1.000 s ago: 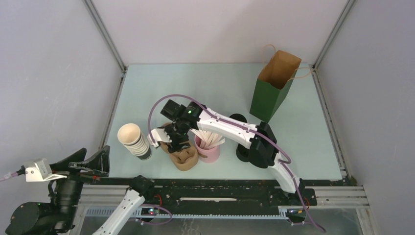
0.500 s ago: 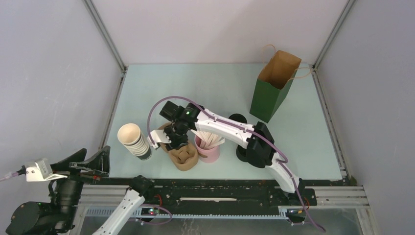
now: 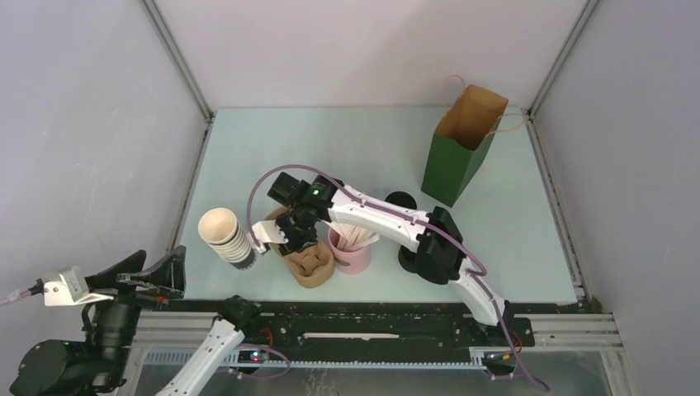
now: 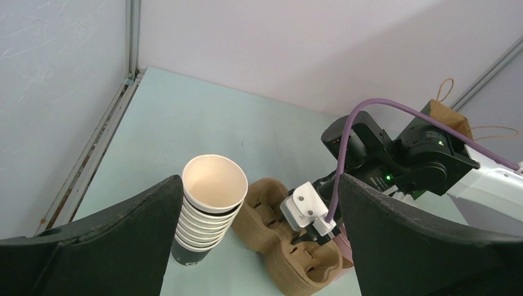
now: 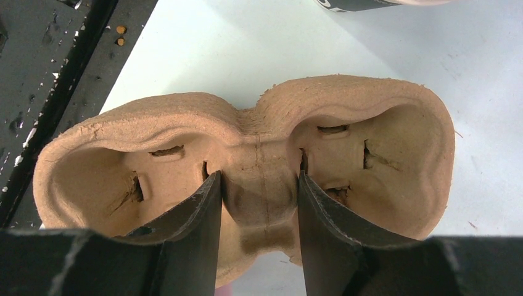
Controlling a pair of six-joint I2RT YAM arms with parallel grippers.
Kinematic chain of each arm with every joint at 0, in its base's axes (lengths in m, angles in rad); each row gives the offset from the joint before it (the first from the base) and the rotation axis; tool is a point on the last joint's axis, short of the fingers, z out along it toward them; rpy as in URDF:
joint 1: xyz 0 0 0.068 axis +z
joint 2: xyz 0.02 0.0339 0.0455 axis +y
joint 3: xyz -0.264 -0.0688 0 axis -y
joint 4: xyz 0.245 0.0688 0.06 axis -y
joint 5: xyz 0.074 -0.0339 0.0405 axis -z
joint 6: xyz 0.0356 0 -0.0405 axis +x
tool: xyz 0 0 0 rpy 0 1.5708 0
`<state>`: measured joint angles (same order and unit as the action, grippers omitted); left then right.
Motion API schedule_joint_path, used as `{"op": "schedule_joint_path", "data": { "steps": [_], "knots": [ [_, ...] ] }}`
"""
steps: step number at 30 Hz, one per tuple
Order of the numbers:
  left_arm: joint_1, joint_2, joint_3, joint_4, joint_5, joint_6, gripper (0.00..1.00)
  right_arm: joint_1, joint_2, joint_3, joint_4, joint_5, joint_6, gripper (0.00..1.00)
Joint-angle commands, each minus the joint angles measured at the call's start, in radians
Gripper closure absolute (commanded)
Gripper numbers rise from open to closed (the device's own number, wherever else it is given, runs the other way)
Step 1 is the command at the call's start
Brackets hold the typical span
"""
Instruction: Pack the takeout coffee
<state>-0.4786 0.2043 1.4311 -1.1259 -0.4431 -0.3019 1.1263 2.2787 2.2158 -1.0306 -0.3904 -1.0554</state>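
Observation:
My right gripper [image 5: 259, 179] is shut on the narrow middle bridge of a brown pulp cup carrier [image 5: 370, 111], one finger in each of its two empty cup wells. In the top view the gripper [image 3: 295, 239] reaches down onto the carrier [image 3: 312, 264] at the table's near centre. Two black round things stand right of the pink holder: one [image 3: 400, 200] behind the right arm, one [image 3: 405, 257] half hidden by its elbow. I cannot tell which is the takeout coffee. My left gripper [image 3: 153, 276] hangs open and holds nothing, off the table's near left corner.
A ribbed stack of cups [image 3: 227, 238] with cream insides stands just left of the carrier. A pink holder [image 3: 351, 252] full of sticks touches the carrier's right side. An open green and brown paper bag [image 3: 461, 148] stands at the back right. Metal frame rails edge the table.
The right gripper's jaws have narrowed onto the carrier's middle bridge. The left arm has not moved.

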Motion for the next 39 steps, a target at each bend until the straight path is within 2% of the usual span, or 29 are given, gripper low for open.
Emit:
{"op": "schedule_joint_path", "data": {
  "steps": [1, 12, 14, 20, 23, 27, 33, 39],
  "knots": [
    [-0.005, 0.026, 0.013, 0.003, -0.011, 0.024, 0.0, 0.003, -0.088, 0.037, -0.045, 0.016, -0.022, 0.6],
    [-0.005, 0.028, 0.012, 0.003, -0.012, 0.024, 0.0, -0.006, -0.105, 0.07, -0.061, -0.069, 0.006, 0.54],
    [-0.005, 0.028, 0.013, 0.003, -0.011, 0.024, 0.0, -0.008, -0.105, 0.071, -0.058, -0.072, 0.007, 0.51],
    [-0.005, 0.03, 0.014, 0.003, -0.011, 0.023, 0.0, -0.007, -0.106, 0.078, -0.062, -0.071, 0.003, 0.49],
    [-0.005, 0.031, 0.015, 0.003, -0.009, 0.023, 0.0, -0.005, -0.111, 0.07, -0.038, -0.048, 0.05, 0.38],
    [-0.005, 0.031, 0.014, 0.003, -0.008, 0.024, 0.0, 0.013, -0.141, 0.037, 0.03, 0.033, 0.17, 0.29],
    [-0.005, 0.028, 0.013, 0.006, -0.015, 0.026, 0.0, 0.06, -0.261, -0.097, 0.148, 0.182, 0.354, 0.28],
    [-0.005, 0.013, -0.015, 0.012, -0.036, 0.012, 0.0, 0.155, -0.447, -0.418, 0.438, 0.342, 0.81, 0.29]
  ]
}}
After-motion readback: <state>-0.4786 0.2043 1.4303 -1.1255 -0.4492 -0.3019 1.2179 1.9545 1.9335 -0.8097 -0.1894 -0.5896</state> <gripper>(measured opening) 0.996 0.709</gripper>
